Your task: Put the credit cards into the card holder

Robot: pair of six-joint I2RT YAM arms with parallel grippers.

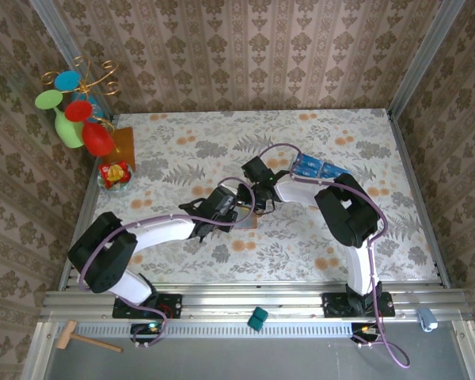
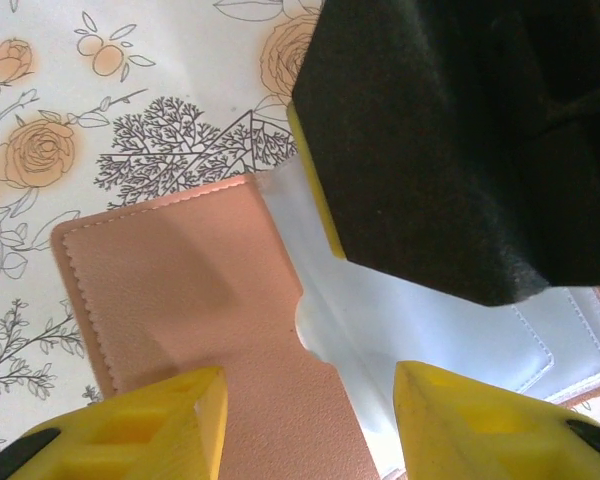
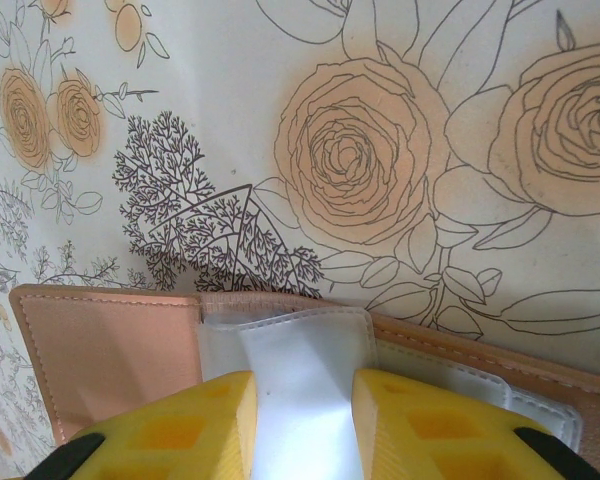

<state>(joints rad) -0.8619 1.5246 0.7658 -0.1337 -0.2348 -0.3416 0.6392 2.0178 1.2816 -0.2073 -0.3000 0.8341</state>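
The card holder (image 2: 170, 270) lies open on the flowered cloth at mid-table, pinkish-brown outside with a pale lining (image 2: 430, 320). My right gripper (image 3: 302, 400) is part open over a pale inner flap (image 3: 290, 340) of the card holder (image 3: 100, 340), which bows up between its yellow fingers. My left gripper (image 2: 308, 420) hovers close over the wallet with its jaws apart and nothing between them. The right gripper's black body (image 2: 450, 130) looms just beyond it. From above, both grippers (image 1: 236, 207) (image 1: 257, 202) meet over the card holder (image 1: 249, 221). Blue credit cards (image 1: 317, 168) sit at the back right.
A stand of coloured glass goblets (image 1: 75, 111) rises at the back left, with an amber square (image 1: 123, 142) and a small red-and-yellow object (image 1: 115, 174) beside it. A teal block (image 1: 257, 318) and a wooden mallet (image 1: 83, 339) lie off the table near the arm bases.
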